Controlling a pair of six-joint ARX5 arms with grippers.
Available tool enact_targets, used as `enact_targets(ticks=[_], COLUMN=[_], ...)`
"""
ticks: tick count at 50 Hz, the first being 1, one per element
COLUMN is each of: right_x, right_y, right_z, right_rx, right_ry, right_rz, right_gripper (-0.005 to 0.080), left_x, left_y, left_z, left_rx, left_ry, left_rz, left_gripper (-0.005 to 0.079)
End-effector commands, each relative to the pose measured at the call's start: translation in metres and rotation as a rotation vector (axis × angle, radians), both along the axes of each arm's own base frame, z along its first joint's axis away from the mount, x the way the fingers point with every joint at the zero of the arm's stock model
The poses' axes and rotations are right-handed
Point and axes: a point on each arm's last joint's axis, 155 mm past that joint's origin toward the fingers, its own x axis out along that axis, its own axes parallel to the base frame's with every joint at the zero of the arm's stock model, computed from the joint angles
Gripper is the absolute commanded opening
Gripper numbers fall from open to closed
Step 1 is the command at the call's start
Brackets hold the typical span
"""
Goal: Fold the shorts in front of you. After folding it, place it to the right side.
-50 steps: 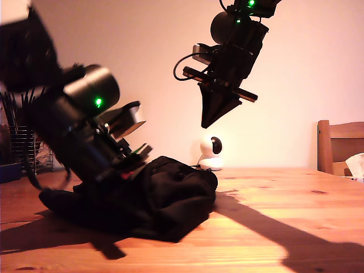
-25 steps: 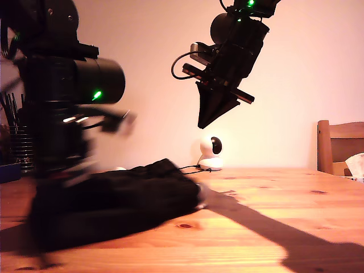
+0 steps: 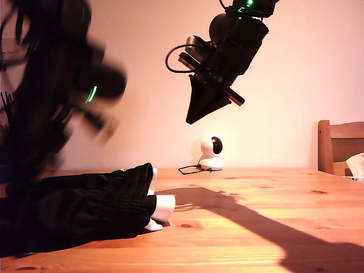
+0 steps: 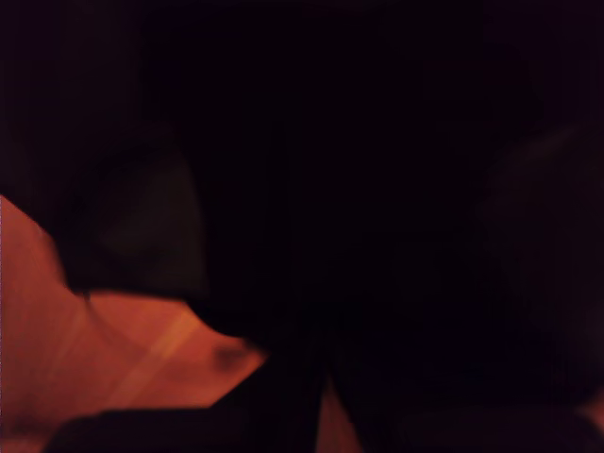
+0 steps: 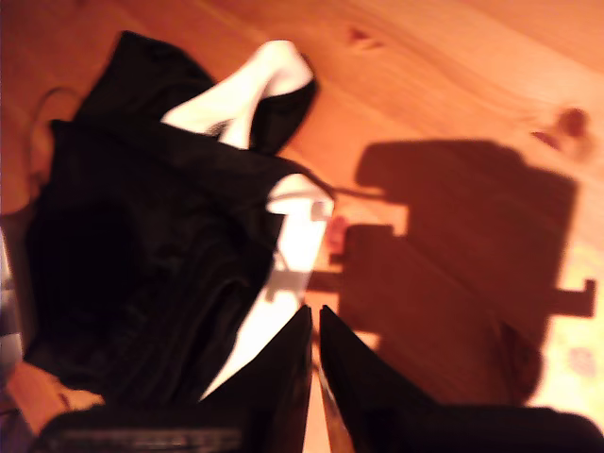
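My second claw hangs high over the desk, clenched to a point with nothing between the jaws; its own wrist view shows the two dark fingers pressed nearly together above bare wood. That arm reaches down from about 1 o'clock in the exterior view, a green light on at its upper joint. My first claw cannot be made out: the first wrist view is almost wholly dark, with only a patch of orange desk showing, and I cannot tell whether this claw is released or clenched. In the exterior view a heavily motion-blurred black arm fills the 9 to 11 o'clock region; it is not clear from the wrist views which arm it is. The shorts lie on the desk at about 8 o'clock in the exterior view, a low rumpled black heap with white band ends showing at the edge facing centre. In the second wrist view the shorts are spread unevenly, white bands partly exposed. A small white camera stands at the far desk edge near centre, cable beside it. A wooden chair back sits at 3 o'clock.
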Motion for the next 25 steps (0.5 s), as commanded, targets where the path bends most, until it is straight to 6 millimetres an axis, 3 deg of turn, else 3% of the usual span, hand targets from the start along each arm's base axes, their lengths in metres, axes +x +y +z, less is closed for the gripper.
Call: enact_targets(ticks=[1, 9, 16, 25], right_x=[-0.008, -0.016, -0.005, 0.013], right_y=[0.001, 0.003, 0.008, 0.007], right_z=[-0.011, -0.01, -0.004, -0.008], right_rx=[-0.009, 0.014, 0.047, 0.045], right_ry=[0.038, 0.079, 0.039, -0.013], right_rz=[0.009, 0.017, 0.006, -0.044], right_gripper=[-0.0013, -0.0013, -0.0013, -0.0013], left_x=[-0.009, -0.026, -0.001, 0.025], left_y=[-0.009, -0.03, -0.042, -0.041], left_z=[0.01, 0.017, 0.033, 0.062], left_rx=[-0.076, -0.356, -0.567, -0.718], left_ry=[0.007, 0.099, 0.027, -0.18], left_rz=[0.017, 0.221, 0.256, 0.216], left_gripper=[-0.0021, -0.0021, -0.0021, -0.0021])
